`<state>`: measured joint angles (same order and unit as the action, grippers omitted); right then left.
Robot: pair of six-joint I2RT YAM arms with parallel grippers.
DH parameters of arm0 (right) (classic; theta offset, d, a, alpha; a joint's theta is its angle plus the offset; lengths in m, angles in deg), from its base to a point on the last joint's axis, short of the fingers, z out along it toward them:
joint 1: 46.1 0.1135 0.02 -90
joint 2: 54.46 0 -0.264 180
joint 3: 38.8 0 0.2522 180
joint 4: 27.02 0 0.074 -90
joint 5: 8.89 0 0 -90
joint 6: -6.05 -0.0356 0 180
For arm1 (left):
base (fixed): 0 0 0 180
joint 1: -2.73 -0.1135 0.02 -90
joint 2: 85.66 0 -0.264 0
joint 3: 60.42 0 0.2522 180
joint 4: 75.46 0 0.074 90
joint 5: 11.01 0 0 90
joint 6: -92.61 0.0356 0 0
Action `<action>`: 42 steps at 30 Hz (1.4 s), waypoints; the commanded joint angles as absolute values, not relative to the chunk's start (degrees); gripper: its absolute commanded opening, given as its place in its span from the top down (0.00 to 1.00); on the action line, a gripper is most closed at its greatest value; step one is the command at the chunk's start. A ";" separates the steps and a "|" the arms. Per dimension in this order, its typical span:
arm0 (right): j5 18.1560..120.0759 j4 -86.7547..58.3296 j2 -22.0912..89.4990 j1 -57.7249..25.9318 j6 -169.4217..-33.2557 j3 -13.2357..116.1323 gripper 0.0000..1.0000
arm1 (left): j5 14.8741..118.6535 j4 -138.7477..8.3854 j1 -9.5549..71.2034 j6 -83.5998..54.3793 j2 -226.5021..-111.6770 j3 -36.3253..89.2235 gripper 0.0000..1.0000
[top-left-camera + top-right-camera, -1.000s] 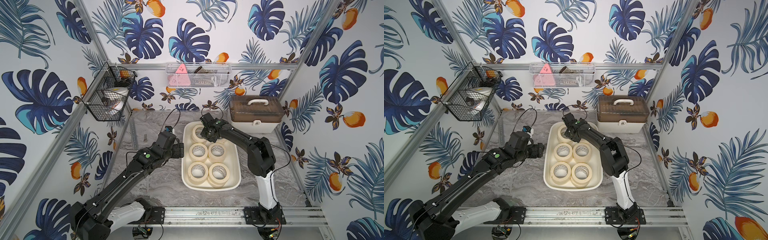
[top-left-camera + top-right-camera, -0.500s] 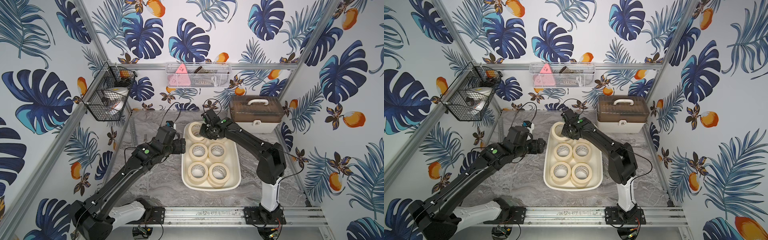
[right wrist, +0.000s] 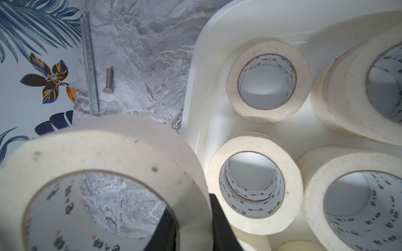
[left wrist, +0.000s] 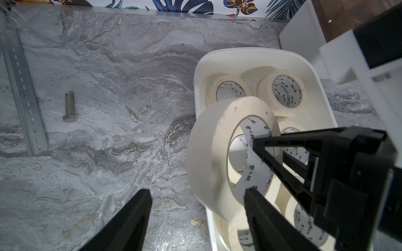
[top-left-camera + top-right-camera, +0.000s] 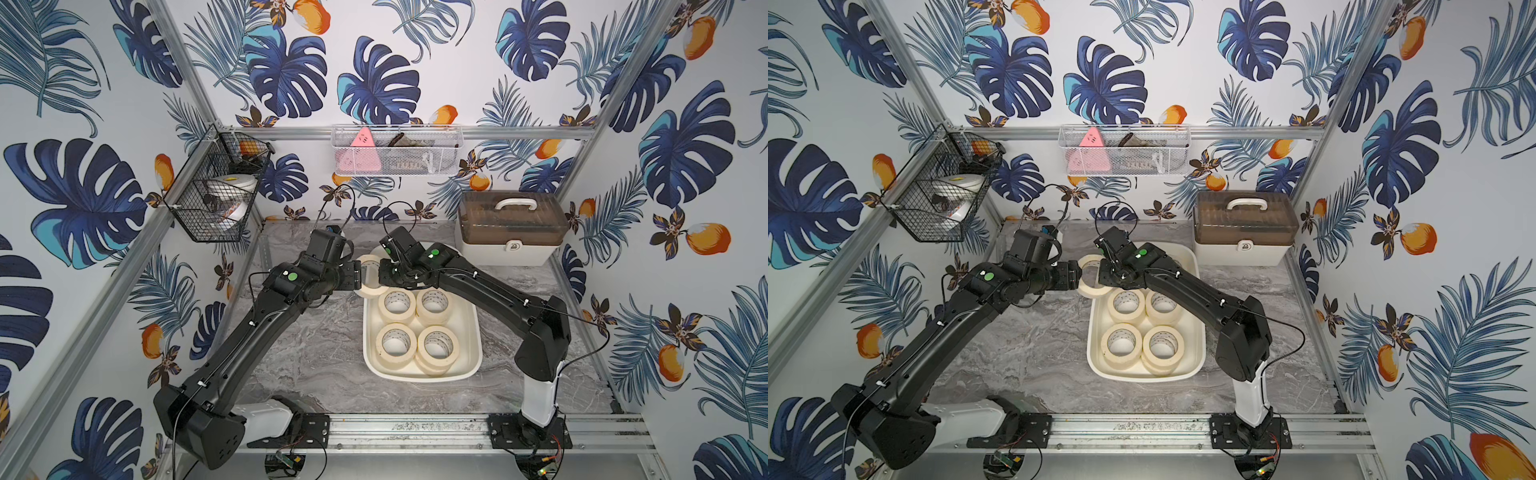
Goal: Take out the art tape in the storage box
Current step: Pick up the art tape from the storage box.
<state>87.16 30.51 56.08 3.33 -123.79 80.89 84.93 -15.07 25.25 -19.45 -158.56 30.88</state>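
The right gripper (image 5: 387, 275) is clamped on the wall of one cream ring, the lifted roll (image 5: 371, 292). In both top views it holds that ring tilted above the far left part of the storage box (image 5: 419, 377), partly over the rim and partly over the marble tabletop (image 5: 316, 357). The left gripper (image 5: 360, 277) faces it from the opposite side with jaws spread, right at the ring's outer edge (whether it touches cannot be told from up here). The rest of the art tape (image 5: 381, 348) lies flat in the box, four stacks showing toward the front, and a cream case (image 5: 511, 245) with a brown lid stands at the back right. In the left wrist view the left gripper (image 4: 196, 191) is wide: one finger sits over bare marble and the other overlaps the printed core of the lifted roll (image 4: 208, 152). The right gripper (image 4: 266, 150) pinches the ring's far wall. Beneath, the storage box (image 4: 250, 51) holds more art tape (image 4: 264, 91), and a steel bolt (image 4: 69, 106) lies alone on the tabletop. In the right wrist view the right gripper (image 3: 191, 208) has one finger inside the core and one outside, closed on the lifted roll (image 3: 108, 147). The roll hangs beside the storage box (image 3: 195, 65), and the art tape (image 3: 254, 141) sits below.
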 commanded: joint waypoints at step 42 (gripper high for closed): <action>87.84 28.45 41.78 1.69 -123.42 71.90 0.31 | 80.98 -20.20 13.33 -24.27 -168.44 31.66 1.00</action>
<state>88.54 28.52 43.67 2.78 -123.39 73.39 81.93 -15.77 14.54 -21.05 -167.48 31.87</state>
